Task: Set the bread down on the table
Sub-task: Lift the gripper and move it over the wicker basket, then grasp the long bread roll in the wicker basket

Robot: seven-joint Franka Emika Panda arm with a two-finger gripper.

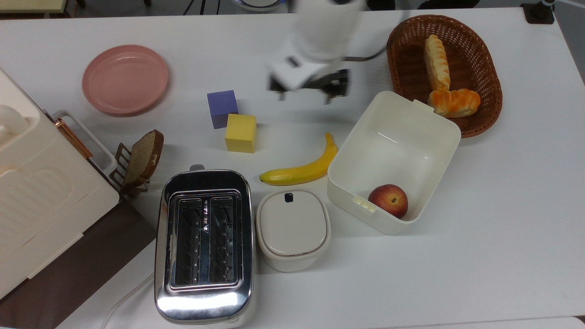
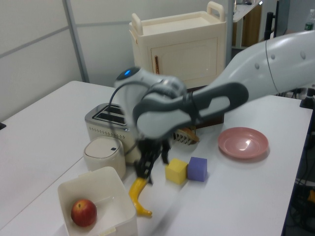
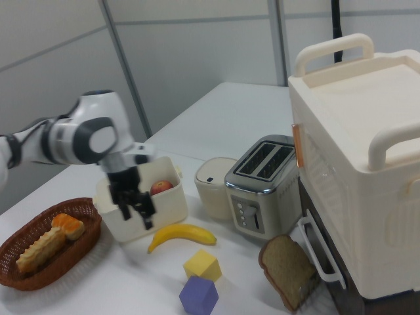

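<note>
1. White and wide, the table [image 1: 502, 228] fills the room's middle, and everything sits on it because it is the work spot.
2. At one end stands a big cream cabinet [image 3: 367, 151] with handles on top, out of the arm's way.
3. Above the table the arm reaches toward the basket side; I think it is going for the bread.
4. A shiny toaster [image 1: 204, 242] sits near the cabinet, with a lidded pot [image 1: 292, 228] just beside it.
5. An open white box [image 1: 411, 132] holds a peach [image 1: 388, 200] in one corner, so the peach cannot roll off.
6. The brown basket [image 1: 491, 87] sits at the top view's right, touching the box. The bread [image 1: 436, 61] lies inside it, with a short orange roll [image 1: 454, 102] against its end.
7. A pink plate [image 1: 124, 78] sits bare at the top view's left.
8. A banana [image 1: 301, 171] lies flat between the box and the blocks.
9. The gripper [image 1: 305, 93] hangs in the air between the blocks and the basket. Its fingers are spread apart and hold nothing.
10. A yellow block [image 1: 241, 132] and a purple block [image 1: 222, 107] sit touching.
11. A brown slice [image 1: 146, 157] leans in a little rack.
</note>
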